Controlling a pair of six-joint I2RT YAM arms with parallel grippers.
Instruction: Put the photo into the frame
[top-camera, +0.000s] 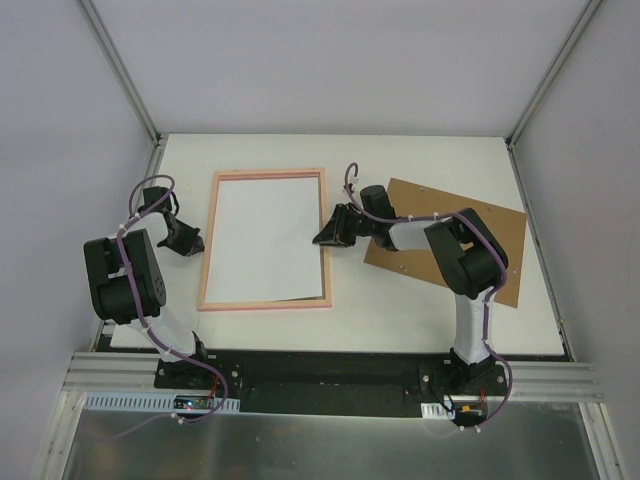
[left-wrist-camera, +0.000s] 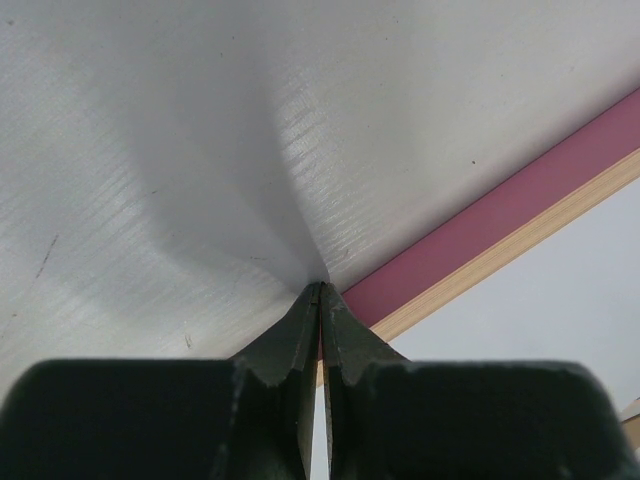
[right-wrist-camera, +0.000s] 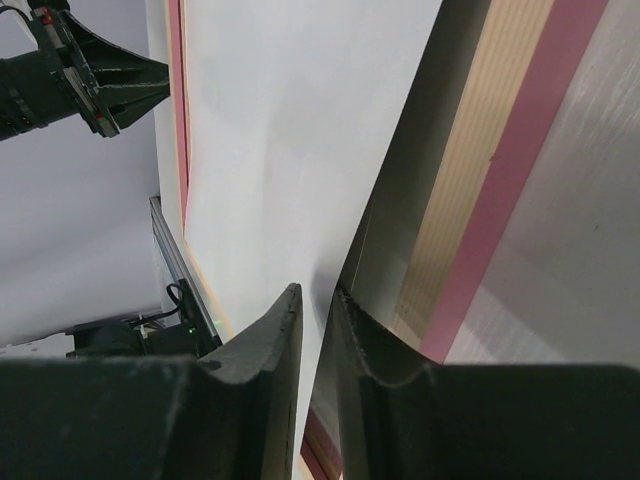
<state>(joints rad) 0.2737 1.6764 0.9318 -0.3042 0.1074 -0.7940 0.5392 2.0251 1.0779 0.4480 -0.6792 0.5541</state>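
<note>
The frame (top-camera: 264, 304) lies flat left of centre, peach with pink edges. The photo (top-camera: 265, 240) rests inside it, white back up. My right gripper (top-camera: 322, 238) is at the frame's right rail. In the right wrist view the photo (right-wrist-camera: 290, 130) has its right edge raised off the frame (right-wrist-camera: 520, 170) and passing between the fingers of my right gripper (right-wrist-camera: 318, 290), which is open by a narrow gap. My left gripper (top-camera: 198, 243) is shut and empty. In the left wrist view the tips of my left gripper (left-wrist-camera: 320, 288) sit at the pink outer edge of the frame (left-wrist-camera: 480, 225).
A plain brown backing board (top-camera: 420, 195) lies at the right under my right arm. Grey walls enclose the white table (top-camera: 400, 150). A metal rail runs along the near edge (top-camera: 330, 385). My left gripper (right-wrist-camera: 160, 72) also shows across the frame in the right wrist view.
</note>
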